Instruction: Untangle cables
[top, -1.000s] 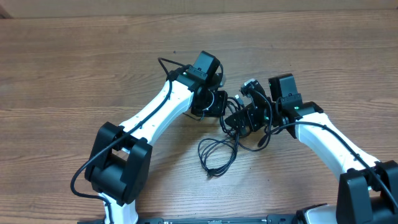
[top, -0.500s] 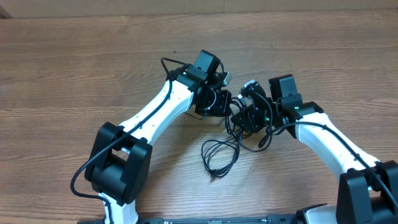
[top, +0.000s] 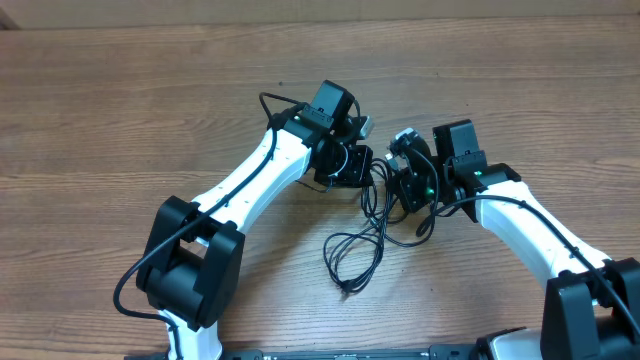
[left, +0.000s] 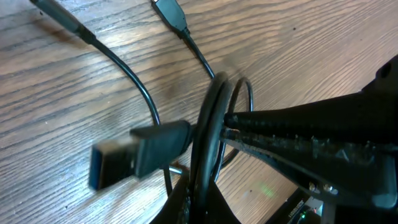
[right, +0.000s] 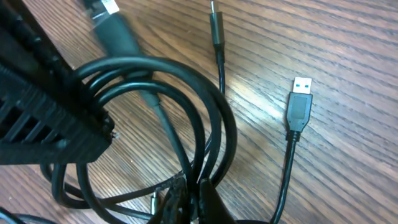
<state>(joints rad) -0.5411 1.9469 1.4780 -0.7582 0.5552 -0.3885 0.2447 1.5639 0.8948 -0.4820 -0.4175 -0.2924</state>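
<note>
The cables (top: 376, 196) are thin black cords bunched between my two grippers, and a loose loop (top: 350, 252) trails toward the table's front. My left gripper (top: 347, 166) is shut on several strands (left: 208, 124) that pass up between its fingers (left: 186, 208). A USB plug (left: 134, 155) lies just left of them. My right gripper (top: 404, 186) is shut on a few strands of the coil (right: 186, 93), just right of the left gripper. In the right wrist view another USB plug (right: 300, 102) and a slim plug (right: 216, 28) lie on the wood.
Wooden table (top: 120, 110) all round. The two grippers stand close together, the right one's fingers (left: 311, 134) crossing the left wrist view. The white arms with their own thick black wires (top: 250, 180) reach in from the front edge.
My right gripper has shut on cable strands. The left gripper stayed shut and shifted slightly toward the right one. The loose loop on the table slid a little toward the front.
</note>
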